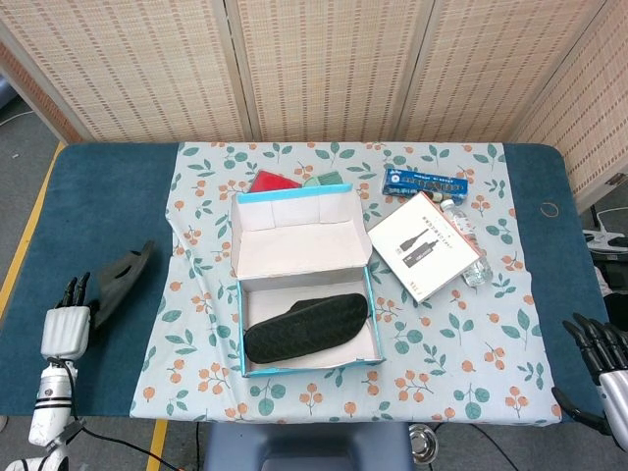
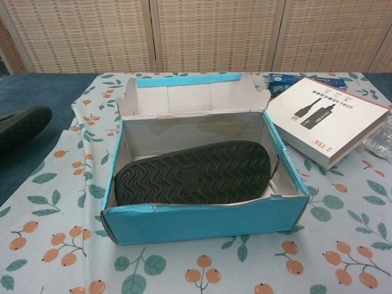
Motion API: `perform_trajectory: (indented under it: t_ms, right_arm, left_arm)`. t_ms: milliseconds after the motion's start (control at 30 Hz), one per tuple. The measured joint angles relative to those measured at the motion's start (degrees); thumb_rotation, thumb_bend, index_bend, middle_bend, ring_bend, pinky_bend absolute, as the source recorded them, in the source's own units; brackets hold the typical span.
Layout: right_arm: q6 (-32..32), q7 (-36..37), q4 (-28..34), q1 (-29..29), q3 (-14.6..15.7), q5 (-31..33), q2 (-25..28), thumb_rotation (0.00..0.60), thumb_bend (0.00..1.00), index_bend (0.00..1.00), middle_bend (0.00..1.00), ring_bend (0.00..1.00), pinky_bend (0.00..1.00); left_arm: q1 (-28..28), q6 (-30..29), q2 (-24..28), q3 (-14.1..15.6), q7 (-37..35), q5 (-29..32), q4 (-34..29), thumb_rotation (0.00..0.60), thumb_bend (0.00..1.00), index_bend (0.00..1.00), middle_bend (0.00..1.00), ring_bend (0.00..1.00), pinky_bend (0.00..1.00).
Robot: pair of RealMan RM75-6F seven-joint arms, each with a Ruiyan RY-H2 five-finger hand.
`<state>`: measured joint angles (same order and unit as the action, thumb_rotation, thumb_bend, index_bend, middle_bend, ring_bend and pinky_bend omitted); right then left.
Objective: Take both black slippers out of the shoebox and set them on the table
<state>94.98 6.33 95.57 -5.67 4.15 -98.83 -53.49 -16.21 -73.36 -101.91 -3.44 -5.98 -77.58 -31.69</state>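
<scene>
Left hand (image 1: 67, 316) fingers spread, holding nothing, first black rubber slipper (image 1: 120, 279) just beyond it on counter; second (image 1: 306, 328) inside open blue cardboard shoebox (image 1: 306, 365). Right hand (image 1: 601, 355) open, idle. Risk: reaching catches box wall, drags it.

Floral tablecloth (image 1: 461, 324) over a blue table (image 1: 88, 196). White product box (image 1: 424, 244), printed cable on lid. Blue packet (image 1: 425, 183) behind it; clear bottle (image 1: 465, 235) alongside. Red item (image 1: 272, 182), green item (image 1: 326, 180), partly hidden. Wicker screen (image 1: 324, 69) behind.
</scene>
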Motion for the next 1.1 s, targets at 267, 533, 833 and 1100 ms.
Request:
perform_trajectory:
  t_ms: [267,533,833,1100]
  right_arm:
    - [-0.38,-0.64,0.62,-0.09,0.16,0.26,0.32,0.581,0.19,0.0,0.0,0.0,0.0]
    - [-0.43,-0.4,0.85,-0.15,0.31,0.19,0.63,0.583,0.19,0.0,0.0,0.0,0.0]
    - [-0.66,-0.73,0.97,-0.12,0.3,0.24,0.56,0.582,0.19,0.0,0.0,0.0,0.0]
    - [-0.38,-0.79,1.06,-0.32,0.33,0.2,0.61,0.582,0.19,0.0,0.0,0.0,0.0]
  left_arm:
    - [0.86,-0.57,7.25,-0.15,-2.33,-1.05,-14.77,0.6,0.32,0.0,0.0,0.0,0.23]
    - [1.44,0.31,15.83,-0.15,-7.14,-2.01,-28.06,0.6,0.3,0.0,0.0,0.0,0.19]
    - [1.05,5.25,25.14,1.93,-16.32,-4.07,-39.96,0.6,0.29,0.0,0.0,0.0,0.16]
    - [1.0,7.71,28.29,2.58,-24.41,-4.46,-43.03,0.6,0.3,0.0,0.0,0.0,0.14]
